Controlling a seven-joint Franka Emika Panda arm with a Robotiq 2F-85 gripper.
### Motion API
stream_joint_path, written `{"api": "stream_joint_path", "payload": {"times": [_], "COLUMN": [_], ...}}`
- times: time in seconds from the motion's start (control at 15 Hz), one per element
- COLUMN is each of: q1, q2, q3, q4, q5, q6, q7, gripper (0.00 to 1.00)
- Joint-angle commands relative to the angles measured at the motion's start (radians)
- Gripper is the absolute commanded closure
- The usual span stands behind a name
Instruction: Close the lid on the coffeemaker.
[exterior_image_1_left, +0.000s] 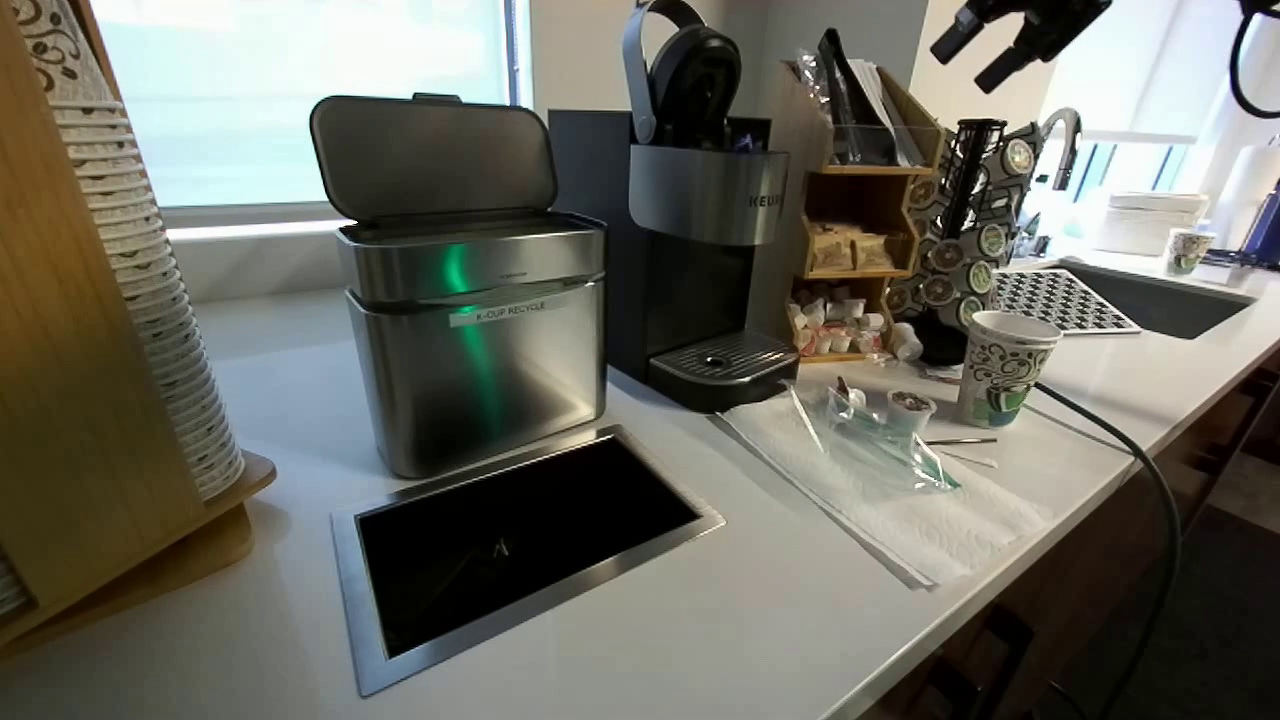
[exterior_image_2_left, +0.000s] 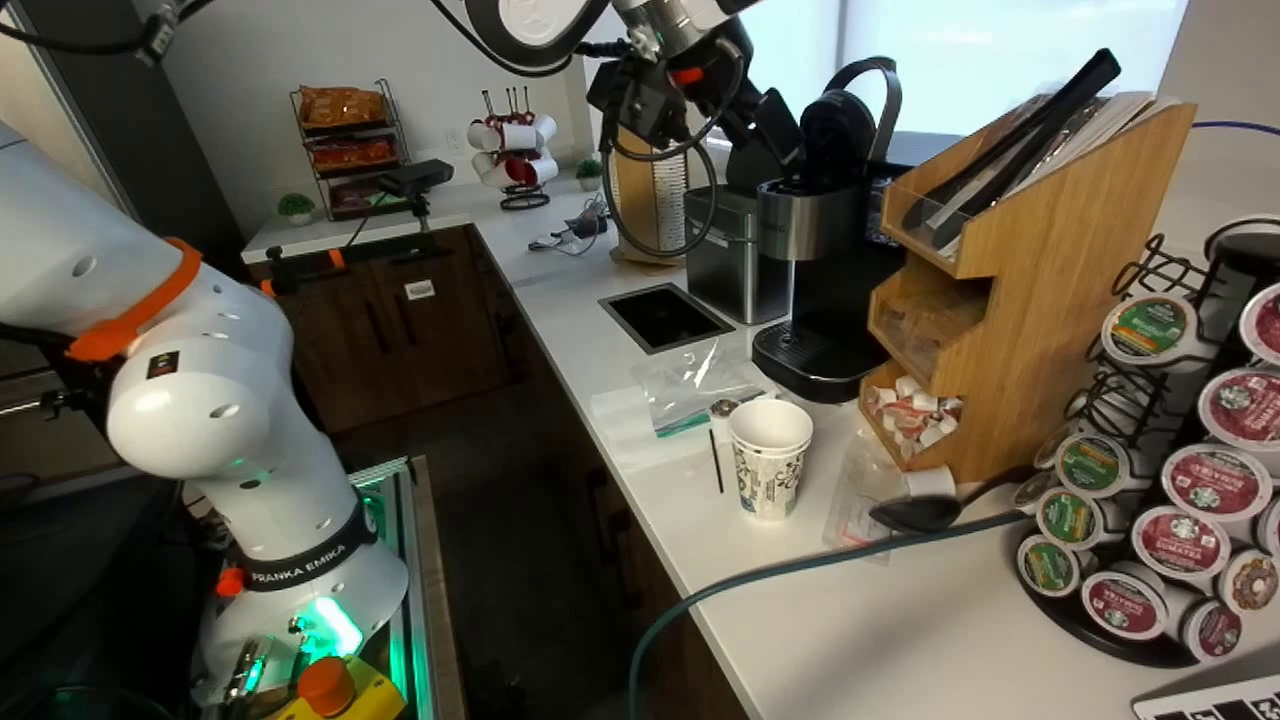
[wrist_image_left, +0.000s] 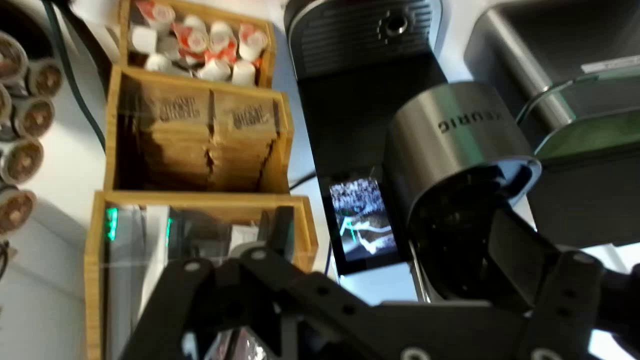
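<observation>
In an exterior view the gripper hangs, fingers spread, apart from the raised lid of the Keurig coffeemaker. The lid is ahead of the fingertips; in the wrist view one finger partly covers the coffeemaker's open head. Ahead of the other finger, just beside the coffeemaker, stands a wooden condiment organizer; beyond the first finger stands the steel K-Cup recycle bin, its flip lid up.

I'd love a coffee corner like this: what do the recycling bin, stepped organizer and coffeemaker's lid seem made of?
Recycling bin: probably brushed steel, given its soft metallic sheen. Stepped organizer: smooth pale wood or bamboo, with visible grain. Lid: likely black plastic inside, no metallic sheen; finish unclear.
</observation>
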Motion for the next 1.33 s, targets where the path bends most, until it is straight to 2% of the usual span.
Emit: {"api": "stream_joint_path", "payload": {"times": [0.0,0.13,0.27,0.4,0.67,0.73,0.87,1.07,1.13,1.27], "q1": [0.080,0.119,0.120,0.102,0.120,0.112,0.112,0.112,0.035,0.005], "q2": [0.070,0.100,0.158,0.247,0.425,0.321,0.392,0.423,0.436,0.469], "q3": [-0.008,-0.007,0.006,0.015,-0.007,0.000,0.000,-0.001,0.066,0.084], "q4": [0.082,0.135,0.215,0.318,0.542,0.418,0.500,0.534,0.529,0.553], "q5": [0.063,0.058,0.038,0.051,0.117,0.067,0.084,0.091,0.032,-0.029], "q6": [0.149,0.208,0.235,0.242,0.273,0.264,0.265,0.265,0.255,0.189], "q7": [-0.065,-0.086,-0.044,0.030,0.181,0.132,0.164,0.174,0.257,0.305], "gripper": [0.00,0.00,0.00,0.00,0.00,0.00,0.00,0.00,0.00,0.00]}}
